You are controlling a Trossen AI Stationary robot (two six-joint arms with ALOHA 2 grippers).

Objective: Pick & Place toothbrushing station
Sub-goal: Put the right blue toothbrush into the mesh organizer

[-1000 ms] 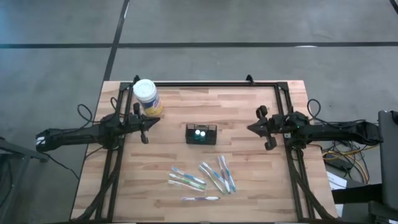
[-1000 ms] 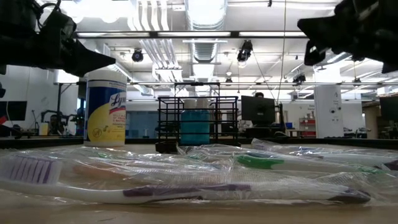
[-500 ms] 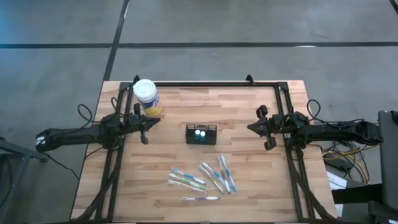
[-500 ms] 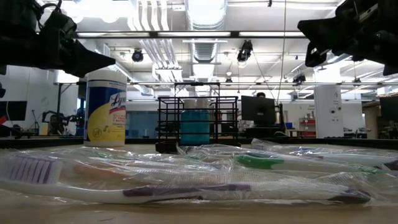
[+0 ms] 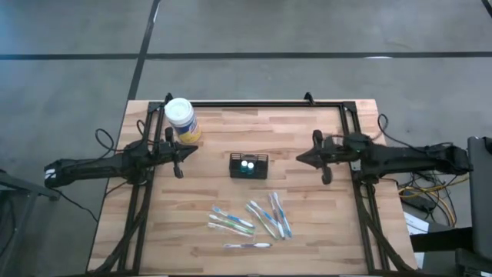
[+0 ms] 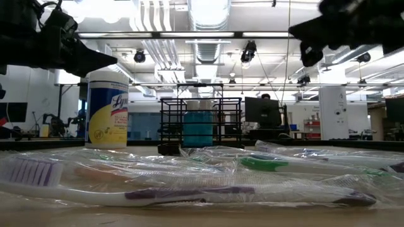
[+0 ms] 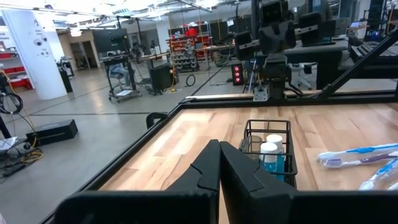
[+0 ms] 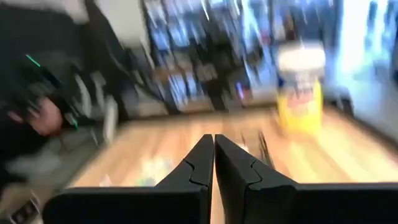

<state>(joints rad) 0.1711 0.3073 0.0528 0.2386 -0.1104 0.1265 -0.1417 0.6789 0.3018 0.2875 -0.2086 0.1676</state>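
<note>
The toothbrushing station, a small black wire caddy (image 5: 248,165) (image 6: 199,123) (image 7: 268,152) holding teal white-capped bottles, stands on its base at the table's middle. My left gripper (image 5: 192,148) (image 7: 219,144) hovers shut to the caddy's left, level, pointing at it, with nothing between its fingers. My right gripper (image 5: 300,158) (image 8: 213,138) is shut too. It hangs to the caddy's right, above the table, pointing toward the caddy.
A white-capped, yellow-labelled jar (image 5: 181,120) (image 6: 107,108) stands at the far left, just beyond the left gripper. Several plastic-wrapped toothbrushes (image 5: 254,219) (image 6: 189,176) lie between the caddy and the near edge. A black frame (image 5: 254,103) runs along the table's far and side edges.
My right gripper has moved toward the table's left, closer to the caddy, and has tipped up to about level. It stays shut. The caddy and the left arm have kept still.
</note>
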